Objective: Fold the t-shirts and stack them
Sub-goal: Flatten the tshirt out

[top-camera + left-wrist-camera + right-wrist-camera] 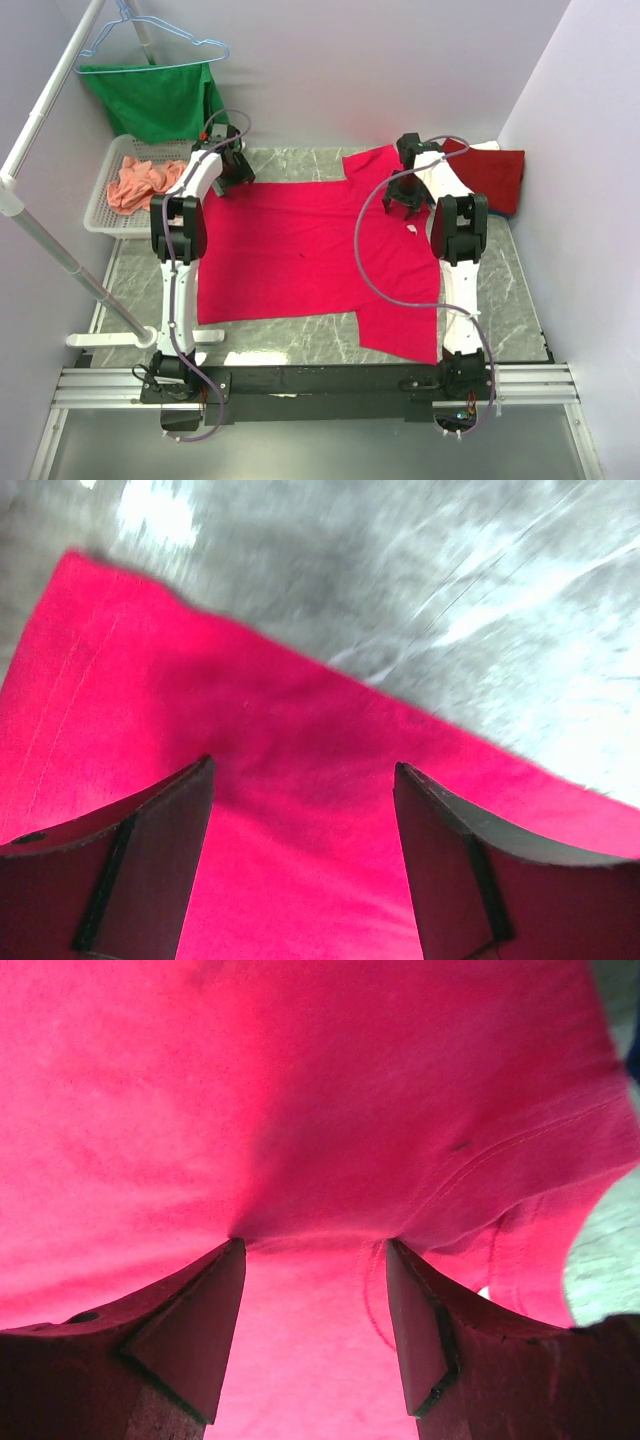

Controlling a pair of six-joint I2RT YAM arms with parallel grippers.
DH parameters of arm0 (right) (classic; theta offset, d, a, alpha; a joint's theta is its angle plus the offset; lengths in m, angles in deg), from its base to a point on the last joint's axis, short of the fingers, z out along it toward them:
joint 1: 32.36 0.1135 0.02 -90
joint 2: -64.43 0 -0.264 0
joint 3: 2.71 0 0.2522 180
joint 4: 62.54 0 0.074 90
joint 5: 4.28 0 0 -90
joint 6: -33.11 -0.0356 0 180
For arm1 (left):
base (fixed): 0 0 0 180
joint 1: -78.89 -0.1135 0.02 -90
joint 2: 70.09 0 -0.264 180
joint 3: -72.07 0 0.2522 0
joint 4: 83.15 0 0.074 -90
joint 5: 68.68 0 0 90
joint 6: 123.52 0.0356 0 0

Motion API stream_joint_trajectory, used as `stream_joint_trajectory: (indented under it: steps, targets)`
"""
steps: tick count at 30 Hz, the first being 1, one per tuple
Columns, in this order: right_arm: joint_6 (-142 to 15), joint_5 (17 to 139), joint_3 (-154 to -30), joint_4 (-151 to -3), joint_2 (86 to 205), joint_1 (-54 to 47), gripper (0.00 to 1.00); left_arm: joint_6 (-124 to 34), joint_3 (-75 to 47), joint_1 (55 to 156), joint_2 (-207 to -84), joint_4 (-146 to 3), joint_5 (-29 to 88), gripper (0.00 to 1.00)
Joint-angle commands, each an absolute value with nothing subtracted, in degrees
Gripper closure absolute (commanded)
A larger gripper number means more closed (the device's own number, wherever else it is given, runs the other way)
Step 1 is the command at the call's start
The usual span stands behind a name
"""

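A bright pinkish-red t-shirt point(300, 250) lies spread flat on the marble table. My left gripper point(232, 175) hovers over its far left corner, open and empty. In the left wrist view the jaws point(302, 765) stand wide apart above the shirt's edge point(250, 730). My right gripper point(405, 205) is down on the shirt near its far right part. In the right wrist view it point(312, 1242) is open, its tips touching a raised fold of the cloth point(320, 1110) near a seam. A dark red shirt point(492, 175) lies folded at the far right. A salmon-orange shirt point(140, 182) lies crumpled in a basket.
A white basket point(100, 215) stands at the far left of the table. A green cloth point(155, 95) hangs on a blue hanger from a white rail point(45, 110) at the back left. White and blue cloth edges show under the dark red shirt. Walls close in on both sides.
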State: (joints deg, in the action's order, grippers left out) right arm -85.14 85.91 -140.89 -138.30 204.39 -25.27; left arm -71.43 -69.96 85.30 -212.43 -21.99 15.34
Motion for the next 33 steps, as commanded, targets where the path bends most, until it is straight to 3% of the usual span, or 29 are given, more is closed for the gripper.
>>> stream_joint_trajectory:
  steps: [1,11,24,29,33]
  targets:
    - [-82.6,86.9,-138.3,-135.1,199.0,-26.1,0.36,-68.4,-70.4,84.7,-210.1,-30.8,18.8,0.22]
    - [-82.9,89.1,-118.9,-126.3,175.5,-24.8,0.35,-64.5,-59.0,85.0,-194.5,-35.6,17.2,0.21]
    - [-86.9,94.5,-93.7,-123.3,154.1,-15.0,0.36,-72.4,-9.6,91.5,-157.6,-30.0,5.3,0.25]
    - [-88.7,94.8,-86.0,-122.7,149.0,-12.8,0.37,-82.5,0.9,91.9,-144.0,-22.8,-0.9,0.36]
    - [-89.5,95.1,-81.3,-122.5,144.4,-12.3,0.37,-88.8,7.7,91.9,-138.0,-18.4,-3.6,0.38]
